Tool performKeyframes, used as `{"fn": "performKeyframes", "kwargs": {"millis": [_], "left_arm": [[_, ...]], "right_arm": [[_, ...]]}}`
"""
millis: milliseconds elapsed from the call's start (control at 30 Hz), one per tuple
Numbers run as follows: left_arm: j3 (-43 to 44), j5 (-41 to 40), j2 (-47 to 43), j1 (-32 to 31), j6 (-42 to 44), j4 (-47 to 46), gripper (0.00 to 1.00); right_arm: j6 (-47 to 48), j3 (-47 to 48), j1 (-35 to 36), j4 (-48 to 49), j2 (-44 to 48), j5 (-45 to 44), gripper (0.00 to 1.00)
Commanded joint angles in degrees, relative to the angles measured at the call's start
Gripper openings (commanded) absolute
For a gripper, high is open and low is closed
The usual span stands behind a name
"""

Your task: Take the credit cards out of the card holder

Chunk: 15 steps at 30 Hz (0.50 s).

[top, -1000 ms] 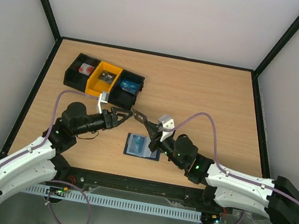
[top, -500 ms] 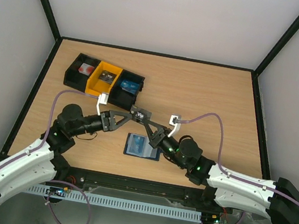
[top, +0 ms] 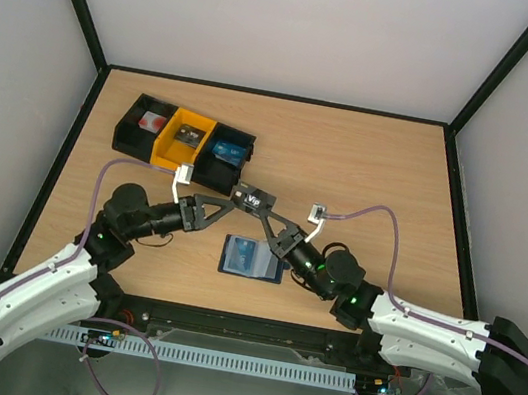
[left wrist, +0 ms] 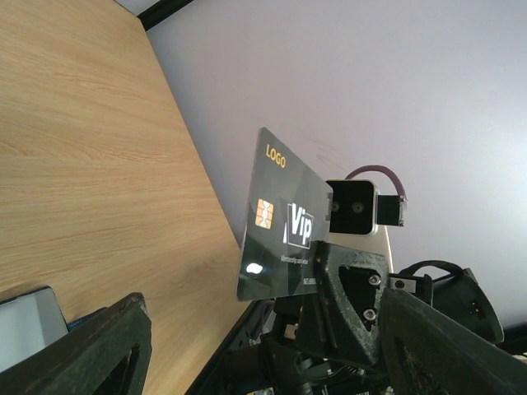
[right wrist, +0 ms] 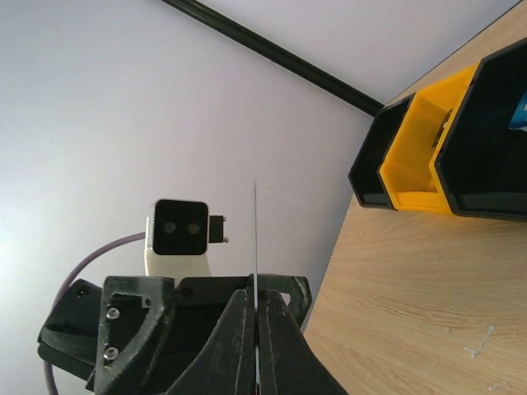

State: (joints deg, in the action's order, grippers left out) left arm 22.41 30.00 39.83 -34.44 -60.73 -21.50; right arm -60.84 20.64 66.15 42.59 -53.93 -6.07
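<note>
The card holder [top: 252, 258] lies open on the table, its grey-blue pocket up and a bright blue credit card [top: 244, 252] in it. My right gripper [top: 262, 211] is shut on a black credit card [top: 251, 196] marked "Vip" and holds it in the air above and behind the holder. In the right wrist view this card [right wrist: 255, 230] stands edge-on between the shut fingers [right wrist: 235, 337]. My left gripper [top: 226, 207] is open, facing the card [left wrist: 284, 226] from the left, with its fingers [left wrist: 107, 346] spread wide and not touching it.
A row of three bins stands at the back left: black [top: 144, 124] with a red-and-white item, yellow [top: 188, 139], black [top: 226, 149]. They also show in the right wrist view [right wrist: 428, 156]. Black frame rails border the table.
My right gripper has lifted the black card slightly up and back and turned it so that its printed face points up. The left gripper has stayed open, almost in place.
</note>
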Motion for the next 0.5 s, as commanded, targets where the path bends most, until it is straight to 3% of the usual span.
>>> {"fn": "performKeyframes", "kwargs": {"millis": [0,267,467], "left_arm": [[-1.41,1.73,1.18,0.21,-1.55,-4.38,0.76],[-1.63,0.71,2.20,0.21,-3.37,-8.78,0.54],[-2.18,-0.54,2.10,0.23,-4.86,-10.99,0.22]], "right_arm": [[-1.50,-0.81,0.38,2.53,1.21,-1.90,0.02],[-3.86,-1.31,0.39,6.56,-0.76,1.66,0.02],[-4.79,-2.03,0.38,7.53,-1.41,2.41,0.02]]}}
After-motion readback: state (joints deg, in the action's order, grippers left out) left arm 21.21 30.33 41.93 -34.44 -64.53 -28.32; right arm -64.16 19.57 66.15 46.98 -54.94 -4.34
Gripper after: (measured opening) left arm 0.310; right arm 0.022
